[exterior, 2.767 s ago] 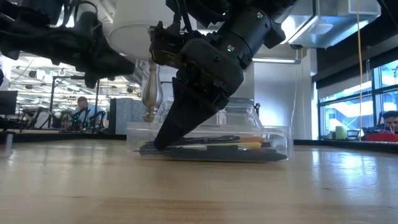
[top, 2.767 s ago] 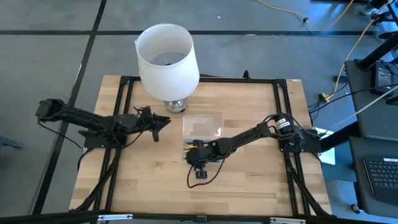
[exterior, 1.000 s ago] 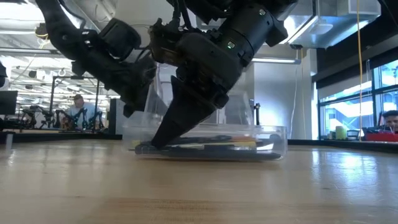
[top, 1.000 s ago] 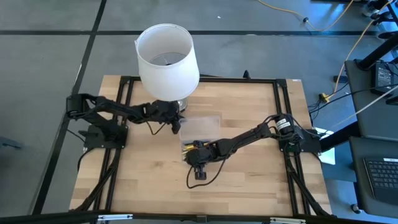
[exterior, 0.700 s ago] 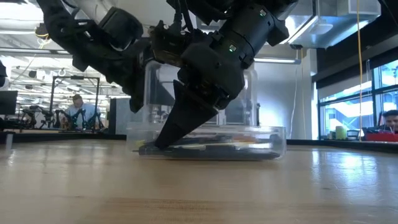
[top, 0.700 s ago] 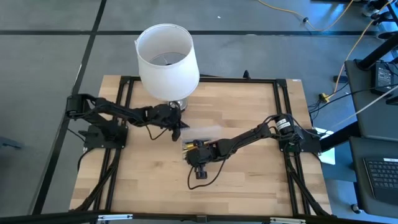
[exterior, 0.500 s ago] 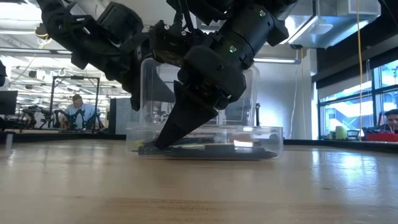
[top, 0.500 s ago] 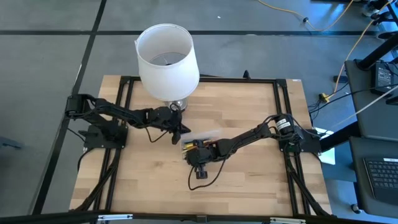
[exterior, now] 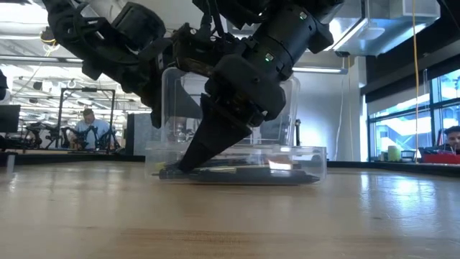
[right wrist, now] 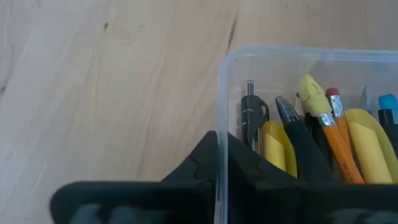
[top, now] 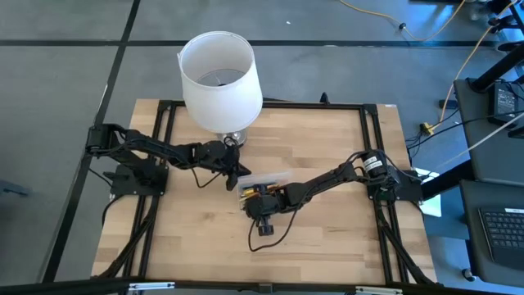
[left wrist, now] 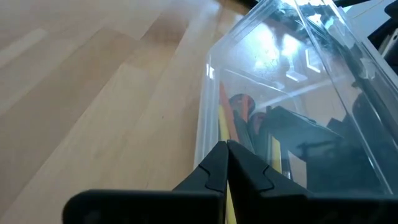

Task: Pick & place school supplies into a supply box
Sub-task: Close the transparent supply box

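**Supply box pinched at one corner, lid standing half up**

By the right gripper [right wrist: 219, 142] a corner wall of the supply box [right wrist: 283, 53] is taken. In the right wrist view the clear wall is seen running between the two dark fingers, which are closed against it from inside and outside. The left gripper [left wrist: 226, 147] is closed, its fingertips brought together to a point. That point is set at the edge of the box's raised lid [left wrist: 298, 59]. Whether a thin edge of plastic is nipped between the tips cannot be told.

In the low view the lid [exterior: 172, 101] is seen raised above the tray, tilted rather than flat. From above, the box [top: 268, 178] is found near the middle of the table [top: 327, 246], between the two grippers and just in front of the white lampshade [top: 219, 74].

Inside, the school supplies [right wrist: 323, 124] are packed side by side: yellow and orange pencils, dark pens, an eraser end.

The box is judged light, thin-walled and springy. It could be slid or tipped by a small sideways push, and the smooth plastic would slip easily from a weak pinch. A hold low on a corner, where two walls stiffen each other, is judged soundest. The lid is likely to flex, so it is better pressed near its free edge than gripped. The pencils are stiff and light, and liable to roll if the tray is tilted.
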